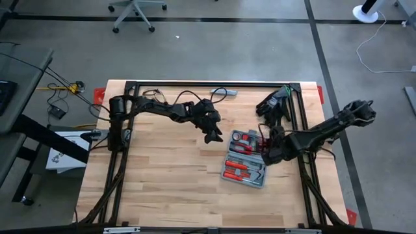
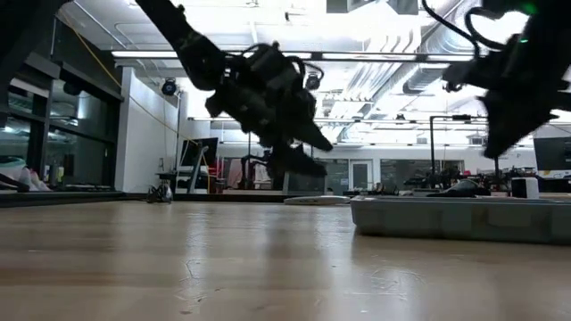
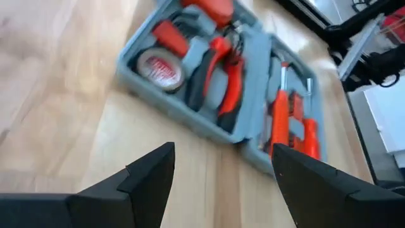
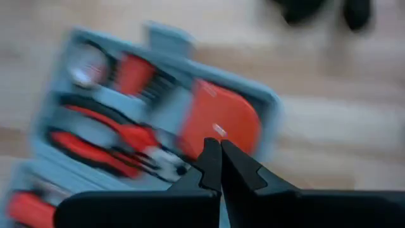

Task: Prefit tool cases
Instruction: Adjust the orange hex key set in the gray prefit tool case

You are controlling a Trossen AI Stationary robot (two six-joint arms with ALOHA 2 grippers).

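Observation:
The grey-blue tool case [image 1: 245, 158] lies open flat on the wooden table, right of centre, its recesses filled with red-and-black tools. In the left wrist view the tool case [image 3: 221, 82] shows pliers, a tape roll and screwdrivers. My left gripper [image 1: 213, 134] hovers open just left of the case, above the table; its open fingers frame the case edge [image 3: 221, 174]. My right gripper [image 1: 268, 151] is shut and hangs over the case's right side [image 4: 220, 166], above an orange tool. In the low view both grippers are clear of the table.
Black gloves [image 1: 274, 104] lie near the table's far right corner. A slim grey bar [image 1: 224, 92] rests at the far edge. A black frame [image 1: 195, 84] runs around the table. Bare wood [image 1: 162, 175] spreads left of and in front of the case.

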